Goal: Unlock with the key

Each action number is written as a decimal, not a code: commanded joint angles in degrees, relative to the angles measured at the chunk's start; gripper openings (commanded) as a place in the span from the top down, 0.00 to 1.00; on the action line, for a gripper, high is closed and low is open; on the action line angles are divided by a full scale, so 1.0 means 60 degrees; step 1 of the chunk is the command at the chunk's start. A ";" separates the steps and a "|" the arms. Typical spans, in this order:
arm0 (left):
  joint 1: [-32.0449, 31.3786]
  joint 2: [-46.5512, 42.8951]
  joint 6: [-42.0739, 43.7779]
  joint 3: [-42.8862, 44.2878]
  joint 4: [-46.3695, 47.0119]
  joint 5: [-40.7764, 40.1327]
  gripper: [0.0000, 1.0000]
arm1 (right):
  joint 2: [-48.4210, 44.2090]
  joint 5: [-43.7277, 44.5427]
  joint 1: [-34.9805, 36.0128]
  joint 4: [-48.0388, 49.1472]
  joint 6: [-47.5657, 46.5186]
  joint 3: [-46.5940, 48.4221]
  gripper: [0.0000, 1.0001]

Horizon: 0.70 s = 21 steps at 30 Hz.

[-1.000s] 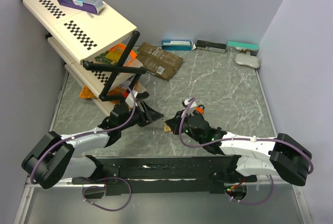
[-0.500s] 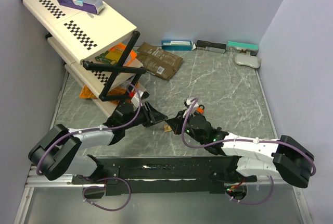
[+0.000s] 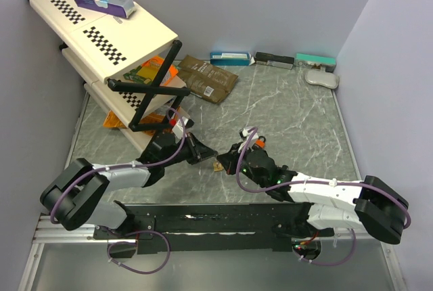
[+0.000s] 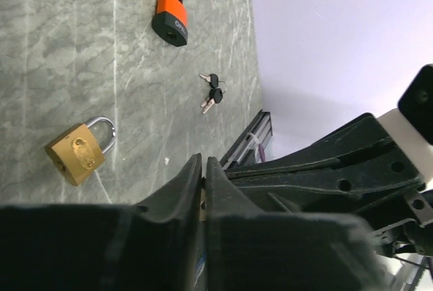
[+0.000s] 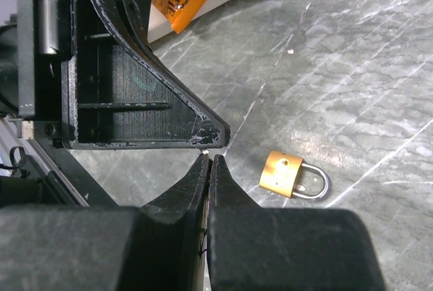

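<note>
A grey marbled table (image 3: 298,122) sits between pale lilac walls; a tilted white rack (image 3: 101,30) with checkered strips stands at the far left with a purple box (image 3: 103,0) on top; a brown pouch (image 3: 206,78) lies beside it, and a row of flat boxes (image 3: 270,59) lines the back wall.

Both arms reach low toward the middle of the table, their tips near each other. The left gripper (image 4: 203,169) has its jaws pressed together with only a thin slit between them; whether anything sits in that slit cannot be told. The right gripper (image 5: 208,166) is likewise clenched, its tips just below the corner of the left one's black finger; a tiny pale speck shows at the tips, too small to identify.

The brass padlock (image 5: 292,176) lies flat on the table with its shackle closed, just beside the right fingertips but not touching them; from above it sits between the two grippers. In the left wrist view an orange padlock (image 4: 171,21) lies flat farther off; a small bunch of black-headed keys (image 4: 212,93) rests on the table near it, apart from both locks.
</note>
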 commanded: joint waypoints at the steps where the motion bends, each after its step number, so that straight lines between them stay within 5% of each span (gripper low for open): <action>1: -0.0106 0.0137 -0.0130 0.0323 0.0696 0.0353 0.99 | -0.0026 0.0086 -0.0043 0.0289 0.0096 0.0018 1.00; 6: -0.0106 0.0094 -0.0042 0.0309 0.0741 0.0354 0.99 | 0.0018 -0.0613 -0.0204 0.0098 0.0052 0.0135 0.99; 9: -0.0106 -0.0184 0.0586 0.0426 0.0084 -0.0042 0.99 | -0.0011 -0.1914 -0.0716 0.0215 0.0052 0.0048 0.81; 13: -0.0091 -0.0624 0.1275 0.0441 -0.0402 -0.0364 0.99 | -0.0318 -0.3324 -0.1273 0.0638 -0.0079 -0.0230 0.42; 16: -0.0091 -0.1004 0.1699 0.0426 -0.0622 -0.0526 0.99 | -0.0552 -0.4624 -0.1712 0.0888 -0.0138 -0.0391 0.30; 21: -0.0062 -0.1284 0.2432 0.0513 -0.0579 0.0451 0.99 | -0.0626 -0.6254 -0.2444 0.1751 0.0080 -0.0742 0.28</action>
